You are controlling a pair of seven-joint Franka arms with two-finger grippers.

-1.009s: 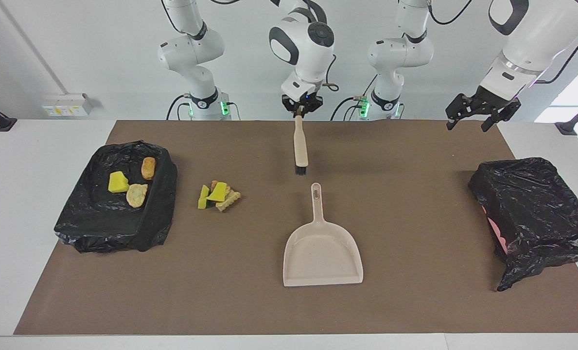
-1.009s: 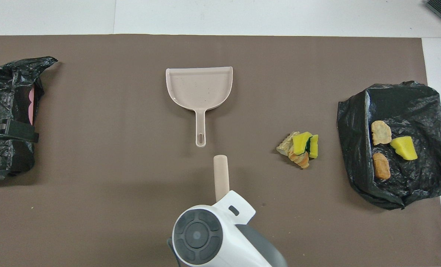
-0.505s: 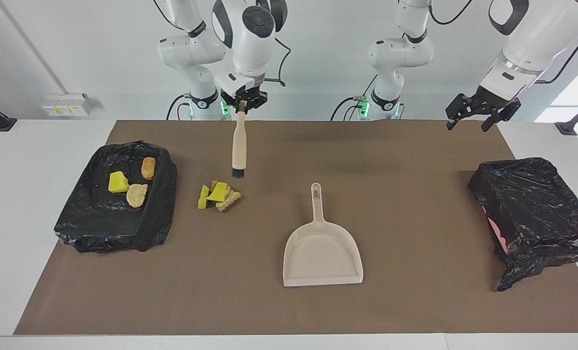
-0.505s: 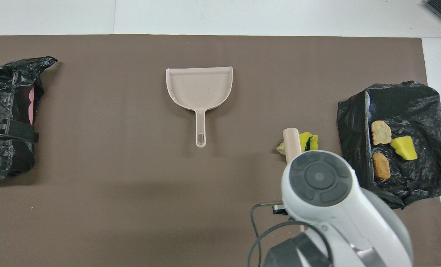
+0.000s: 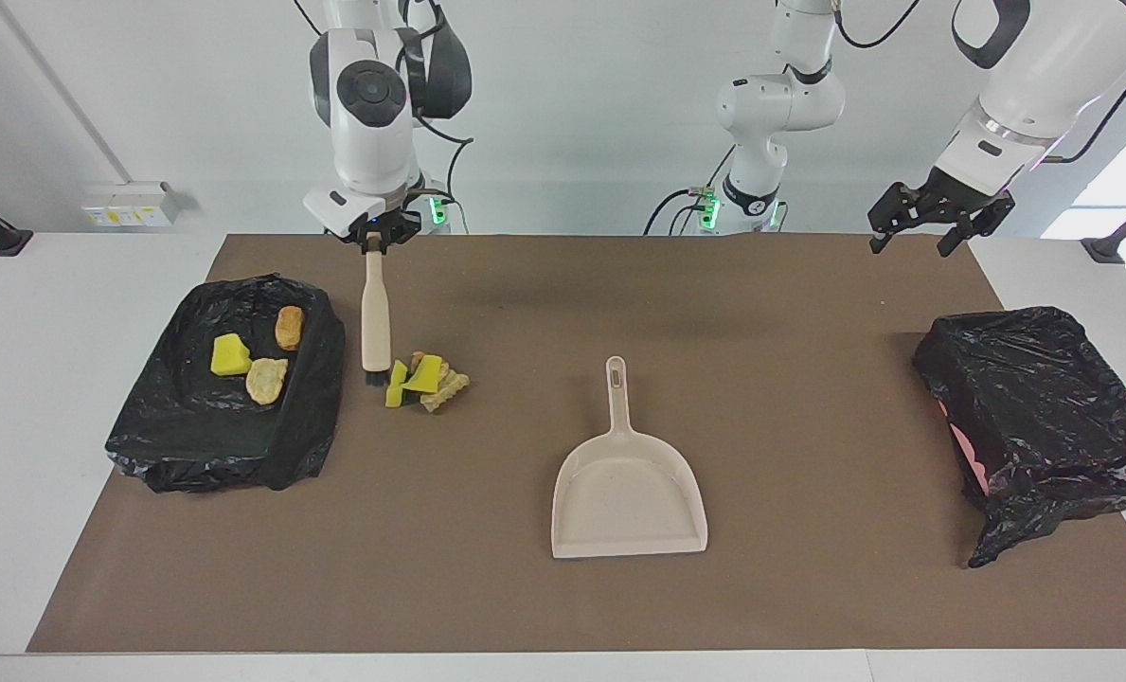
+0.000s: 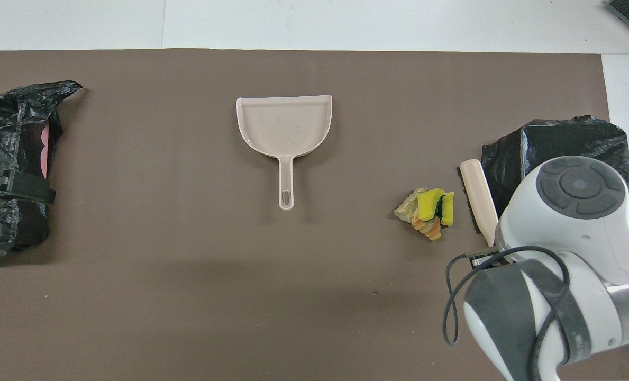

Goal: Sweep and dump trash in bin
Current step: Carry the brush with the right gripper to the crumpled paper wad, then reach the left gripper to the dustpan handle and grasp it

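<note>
A brown mat (image 5: 563,587) is covering most of a white table, and two white robot arms are standing at one long edge.

Nearest the robots, the right gripper (image 5: 373,242) is clamping the top of a beige brush (image 5: 375,320), fingers closed on its handle. The brush is slanting forward from the gripper, bristles down, with the dark bristle tip in the air above the mat just beside the trash pile, between that pile and a black-bagged bin. From above, the brush (image 6: 479,198) is showing between the pile and the bin while the right arm is covering much of that bin.

The left gripper (image 5: 913,232) is hanging in the air with its fingers spread and nothing in them, over the black-bagged bin at the left arm's end, and that arm is waiting.

The trash pile (image 5: 425,379) is lying on the mat toward the right arm's end: yellow and yellow-green sponge chunks touching tan, bread-like lumps. More trash is lying in the black-bagged bin (image 5: 193,445) beside it: one yellow chunk (image 5: 230,355) and two brown lumps (image 5: 267,379).

A second black-bagged bin (image 5: 1045,417) is sitting at the left arm's end.

Farthest from the robots, a beige dustpan (image 5: 629,493) is lying flat near the mat's middle, handle pointing toward the robots, well apart from the pile.
</note>
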